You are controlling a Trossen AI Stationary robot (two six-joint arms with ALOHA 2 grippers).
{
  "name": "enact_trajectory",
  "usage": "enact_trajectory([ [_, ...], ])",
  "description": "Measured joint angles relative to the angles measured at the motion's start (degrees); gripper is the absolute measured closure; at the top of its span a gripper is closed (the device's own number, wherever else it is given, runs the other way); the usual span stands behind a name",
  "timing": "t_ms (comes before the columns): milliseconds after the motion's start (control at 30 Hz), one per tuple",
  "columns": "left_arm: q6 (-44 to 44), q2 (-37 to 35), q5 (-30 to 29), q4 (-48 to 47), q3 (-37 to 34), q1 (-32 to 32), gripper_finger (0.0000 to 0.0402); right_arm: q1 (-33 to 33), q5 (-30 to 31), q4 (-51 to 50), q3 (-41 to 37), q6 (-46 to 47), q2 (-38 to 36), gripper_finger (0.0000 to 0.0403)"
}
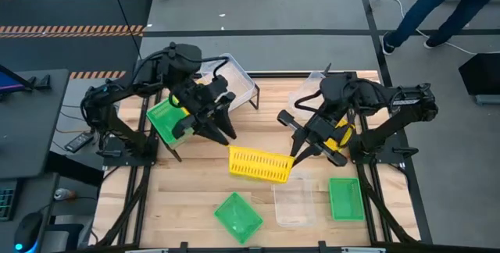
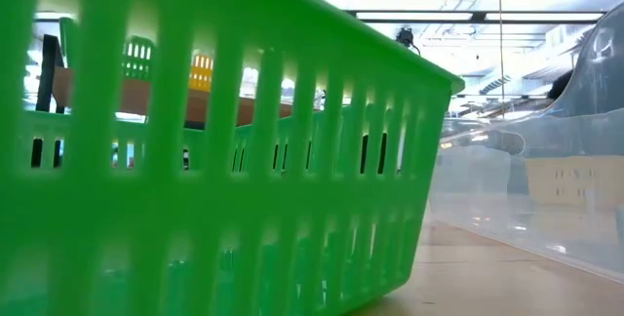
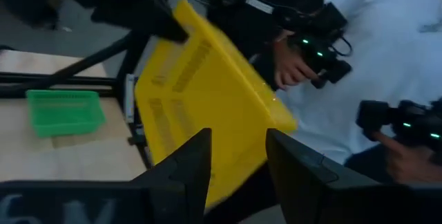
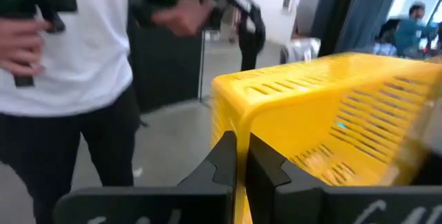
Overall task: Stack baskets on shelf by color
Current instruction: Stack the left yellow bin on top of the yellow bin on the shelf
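**Yellow plastic pinched by one thin wall**

Yellow slotted plastic sits between the fingers of the right gripper (image 4: 238, 156), which is closed down narrow on the rim of a yellow basket (image 1: 259, 164) at one short end. In the high view that basket hangs tipped on its side over the middle of the bench (image 1: 195, 198), held at its right end, with the long wall facing up.

The left gripper (image 3: 238, 158) hovers near the shelf (image 1: 242, 89), its fingers apart with a moderate gap and nothing between them; its wrist view looks past them onto the same yellow basket. A green basket (image 1: 168, 120) rests at the shelf's left end, just beside that arm.

Further out on the bench lie a second green basket (image 1: 238, 215) at the front, tilted, a clear basket (image 1: 294, 202) beside it, and a third green basket (image 1: 344, 198) toward the right. The low view is almost filled by a green slotted wall.

Handling judgement: these bins look light, thin-walled and somewhat springy, so weight is no concern, but a single-wall pinch lets the basket swing and twist. The smooth plastic may slip in the fingers; a hold on the rolled rim near the middle of a wall seems steadier than a corner.

Beyond the bench, a person in a white shirt (image 4: 76, 51) holds dark controllers.
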Motion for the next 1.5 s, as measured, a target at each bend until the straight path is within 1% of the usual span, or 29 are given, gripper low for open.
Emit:
enact_trajectory([
  [133,0.0,-0.6,2.9,-0.5,0.0,1.5,0.0259,0.6,-0.7,4.7,0.0,2.4,-0.1,0.0384],
  [233,0.0,-0.8,3.2,0.3,0.0,1.8,0.0259,1.1,-0.6,6.0,0.0,2.4,-0.1,0.0384],
  [433,-1.8,-0.6,4.6,6.2,0.0,0.7,0.026,1.2,-0.3,6.2,0.0,2.4,-0.1,0.0384],
  [533,-1.9,-0.6,3.8,7.3,0.0,0.2,0.026,1.2,-0.2,7.3,0.0,2.4,-0.1,0.0384],
  [733,-1.2,-0.6,0.8,6.1,0.0,0.4,0.026,1.2,-1.1,11.7,0.0,5.0,-0.1,0.0385],
  [900,-1.4,-0.6,0.4,7.6,0.0,0.5,0.026,1.2,-2.3,12.1,0.0,5.4,-0.1,0.0385],
  [1067,-3.8,0.4,0.4,11.2,0.1,-1.3,0.0259,1.0,-2.2,12.0,0.0,5.2,0.4,0.0385],
  [1200,-6.2,2.4,2.2,15.0,0.1,-3.6,0.0258,0.0,-3.3,12.0,0.0,4.9,0.5,0.0385],
  [1333,-7.1,3.7,4.6,15.2,0.1,-5.3,0.0259,-1.1,-3.6,11.7,0.0,4.9,0.5,0.0384],
  [1433,-6.7,3.8,4.0,15.4,0.1,-6.1,0.0261,-2.0,-3.5,11.5,0.0,5.6,0.5,0.038],
  [1500,-5.8,3.8,3.7,15.4,0.1,-6.4,0.0272,-2.5,-3.5,11.2,0.0,8.3,0.5,0.0376],
])
